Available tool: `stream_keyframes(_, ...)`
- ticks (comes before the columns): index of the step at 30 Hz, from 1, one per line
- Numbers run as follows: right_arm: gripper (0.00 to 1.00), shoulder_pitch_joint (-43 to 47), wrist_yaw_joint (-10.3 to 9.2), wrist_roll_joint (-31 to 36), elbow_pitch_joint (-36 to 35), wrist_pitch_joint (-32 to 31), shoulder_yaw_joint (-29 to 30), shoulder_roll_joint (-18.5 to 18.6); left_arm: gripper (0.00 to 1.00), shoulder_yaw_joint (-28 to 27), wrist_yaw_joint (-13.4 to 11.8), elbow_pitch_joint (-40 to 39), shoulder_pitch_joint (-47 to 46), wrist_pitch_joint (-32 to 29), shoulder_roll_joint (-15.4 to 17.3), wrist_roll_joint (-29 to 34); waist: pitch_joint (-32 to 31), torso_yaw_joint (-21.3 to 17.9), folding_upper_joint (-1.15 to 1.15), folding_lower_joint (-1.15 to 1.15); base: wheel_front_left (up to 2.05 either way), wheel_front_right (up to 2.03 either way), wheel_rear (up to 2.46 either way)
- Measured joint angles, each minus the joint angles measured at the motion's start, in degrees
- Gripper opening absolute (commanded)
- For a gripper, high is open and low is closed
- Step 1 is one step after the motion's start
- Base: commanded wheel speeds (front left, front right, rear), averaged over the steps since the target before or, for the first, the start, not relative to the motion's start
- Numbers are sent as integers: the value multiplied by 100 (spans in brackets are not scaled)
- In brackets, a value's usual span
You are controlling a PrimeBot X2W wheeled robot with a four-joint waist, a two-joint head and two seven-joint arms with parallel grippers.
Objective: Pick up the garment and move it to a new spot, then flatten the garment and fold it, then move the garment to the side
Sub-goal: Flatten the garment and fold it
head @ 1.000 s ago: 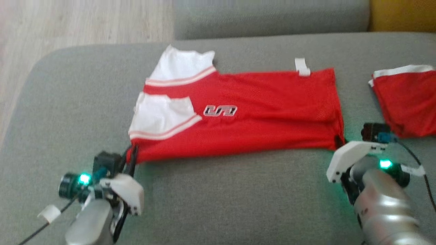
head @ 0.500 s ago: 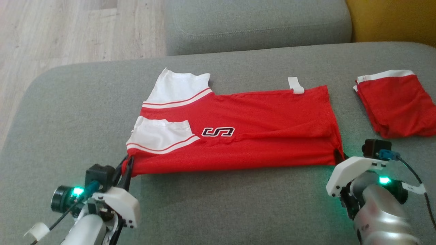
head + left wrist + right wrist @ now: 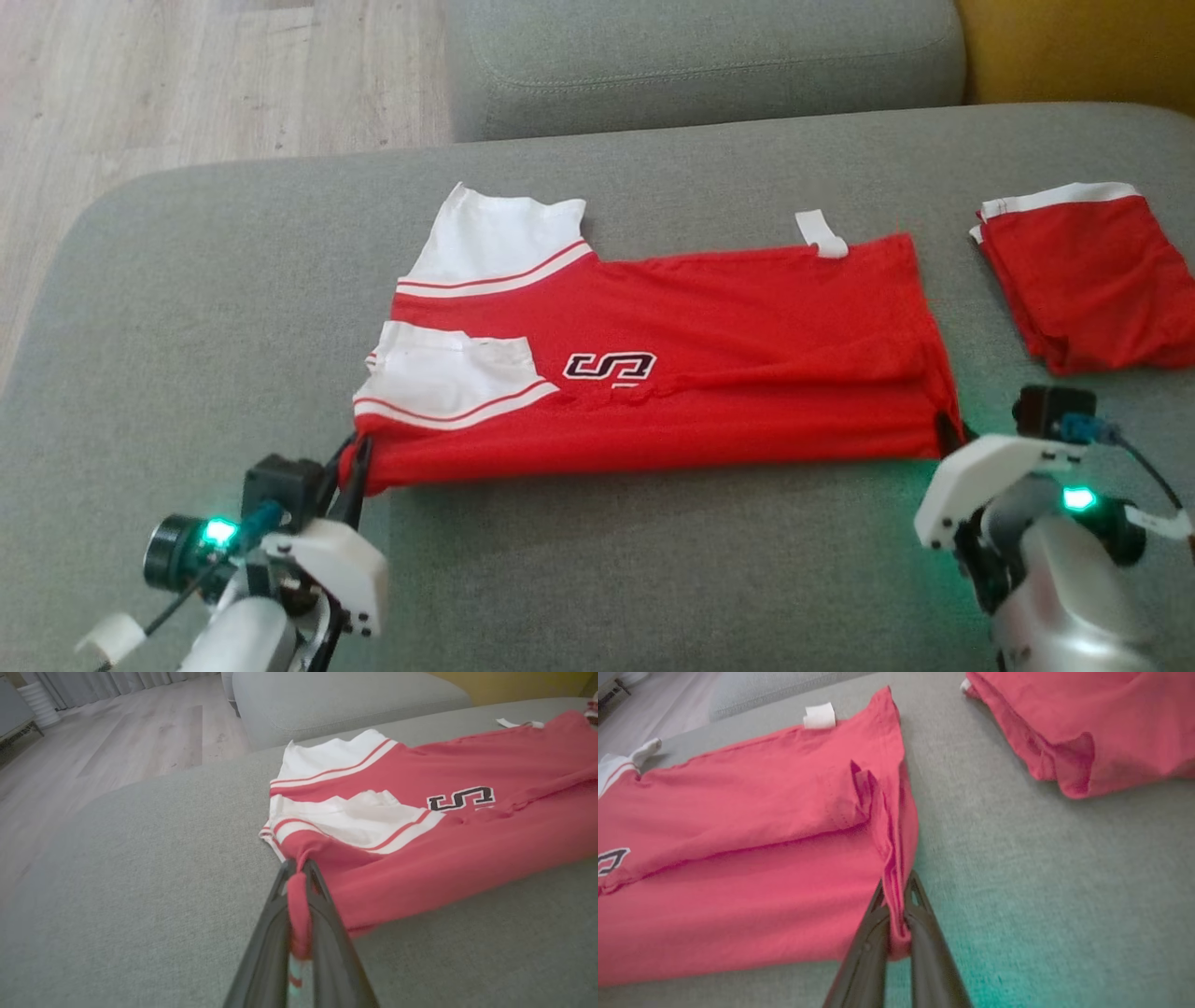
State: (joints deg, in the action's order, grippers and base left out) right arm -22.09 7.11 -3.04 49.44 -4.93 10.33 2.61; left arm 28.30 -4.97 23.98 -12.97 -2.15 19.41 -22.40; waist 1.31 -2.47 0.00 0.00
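**A:** Where does the garment lie?

**B:** The garment (image 3: 709, 373), a red jersey, is spread lengthwise across the grey sofa seat (image 3: 607, 579). Its white sleeves (image 3: 495, 233) are at the left end and its hem at the right. A white label (image 3: 822, 233) pokes out from the far edge. A second red piece (image 3: 1092, 280), already folded, sits well apart at the far right.

**A:** And the grippers?

**B:** Both are clenched on cloth. The left gripper (image 3: 299, 868) pinches the near left corner just below the sleeve, with a strip of red bunched between its fingers. The right gripper (image 3: 896, 886) pinches the near right corner at the hem, with several layers gathered in its jaws.

**A:** How will it handle?

**B:** I'd judge it light and limp, a thin sports fabric with no stiffness. It will sag between the two pinches and drape wherever it is unsupported. The near edge seems raised a little off the cushion. The head view is soft there, so I can't be sure.

**A:** Is that the right place to hold it?

**B:** I think so. The two ends of one long edge let tension between the hands hold that edge straight for the fold. The risks:
- Smooth cloth may slide out of such a narrow pinch.
- One of the gathered layers on the right could slip free.
- The coarse seat may drag the lower layer and wrinkle it.
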Motion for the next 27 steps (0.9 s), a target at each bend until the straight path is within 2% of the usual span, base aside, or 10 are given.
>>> stream_keyframes(1,34,106,0,0,-114,-78,-31,0,0,19,-1,11,28,-7,3,18,4,2,0,0,0,0,0)
stream_keyframes(2,100,218,0,-1,-255,-118,-57,-1,0,37,-7,25,52,-7,2,29,10,4,0,0,0,0,0)
stream_keyframes(4,100,397,0,-9,-556,-151,-69,-3,83,66,-10,59,62,-4,1,29,29,4,0,0,0,0,0)
stream_keyframes(5,100,465,0,-24,-723,-157,-71,1,100,66,-15,75,61,7,2,30,40,1,0,0,0,0,0)
stream_keyframes(9,100,659,0,-310,-1563,205,-222,3,100,-30,-121,59,46,341,-25,29,103,-28,0,0,0,0,0)
stream_keyframes(13,100,857,0,-560,-2361,982,-564,2,100,-352,-265,-189,23,1137,-194,-130,163,-90,0,0,0,0,0)
stream_keyframes(15,100,1010,0,-691,-2622,1359,-715,3,100,-493,-261,-369,-3,1463,-320,-231,200,-128,0,0,0,0,0)
stream_keyframes(18,100,1258,0,-810,-2825,1708,-903,1,100,-673,-250,-643,-28,1634,-483,-282,275,-200,0,0,0,0,0)
stream_keyframes(23,100,1329,0,-990,-3000,1871,-1096,2,100,-790,-69,-896,-105,1650,-527,-34,453,-372,0,0,0,0,0)
stream_keyframes(27,100,1283,0,-1060,-3127,1913,-1251,1,100,-799,168,-868,-531,1660,-391,129,655,-551,0,0,0,0,0)
